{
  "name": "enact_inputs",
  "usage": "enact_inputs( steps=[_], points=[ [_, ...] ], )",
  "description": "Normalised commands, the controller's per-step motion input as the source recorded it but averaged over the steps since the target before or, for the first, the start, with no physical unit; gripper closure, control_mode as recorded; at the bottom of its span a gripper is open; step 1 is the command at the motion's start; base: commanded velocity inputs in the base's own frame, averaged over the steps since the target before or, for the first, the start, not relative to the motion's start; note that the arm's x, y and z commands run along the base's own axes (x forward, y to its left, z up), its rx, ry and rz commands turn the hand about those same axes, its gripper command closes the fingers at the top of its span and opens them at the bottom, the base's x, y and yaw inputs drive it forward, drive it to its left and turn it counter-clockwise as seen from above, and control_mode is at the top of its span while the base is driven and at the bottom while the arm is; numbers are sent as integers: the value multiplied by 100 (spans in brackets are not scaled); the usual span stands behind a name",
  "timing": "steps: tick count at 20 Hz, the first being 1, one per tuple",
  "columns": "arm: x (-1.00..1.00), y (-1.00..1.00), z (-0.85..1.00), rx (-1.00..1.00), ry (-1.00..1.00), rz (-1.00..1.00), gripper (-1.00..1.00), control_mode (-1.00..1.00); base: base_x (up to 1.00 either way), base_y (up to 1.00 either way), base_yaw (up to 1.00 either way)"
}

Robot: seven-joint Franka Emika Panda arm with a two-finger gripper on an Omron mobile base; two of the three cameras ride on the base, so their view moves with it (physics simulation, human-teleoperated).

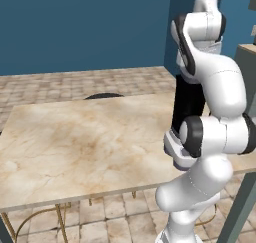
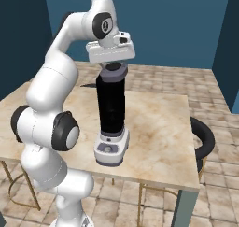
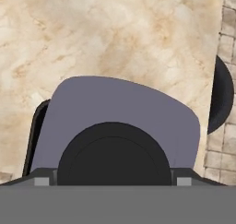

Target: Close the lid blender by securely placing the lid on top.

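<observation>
Blender (image 2: 111, 116): upright on marble worktop (image 2: 158, 128), near its front edge. Lid (image 2: 113, 71): atop the black jar, directly beneath the hand (image 2: 112, 62). Hand: pinching the lid. Black stools (image 2: 204, 137): beside worktop.

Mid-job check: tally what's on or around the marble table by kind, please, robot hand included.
Blender: 1
Lid, sitting on the blender's top under the hand: 1
Marble table: 1
Black round stools beside the table: at least 2
Robot hand: 1
Total: at least 6
</observation>
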Motion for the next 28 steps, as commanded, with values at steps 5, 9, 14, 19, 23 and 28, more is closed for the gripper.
enact_inputs(
  steps=[5, 9, 14, 19, 23, 28],
  points=[
    [0, 5, -5, 6, 0, 0, 100, -100, 0, 0, 0],
    [0, 0, -7, 3, -2, 0, 100, -100, 0, 0, 0],
    [0, 0, -17, 2, -8, 0, 100, -100, 0, 0, 0],
    [0, 4, -19, 0, -6, 5, 100, -100, 0, 0, 0],
    [0, 11, -20, 2, -9, 11, 100, -100, 0, 0, 0],
    [0, 9, -21, 3, -9, 13, 100, -100, 0, 0, 0]
  ],
)
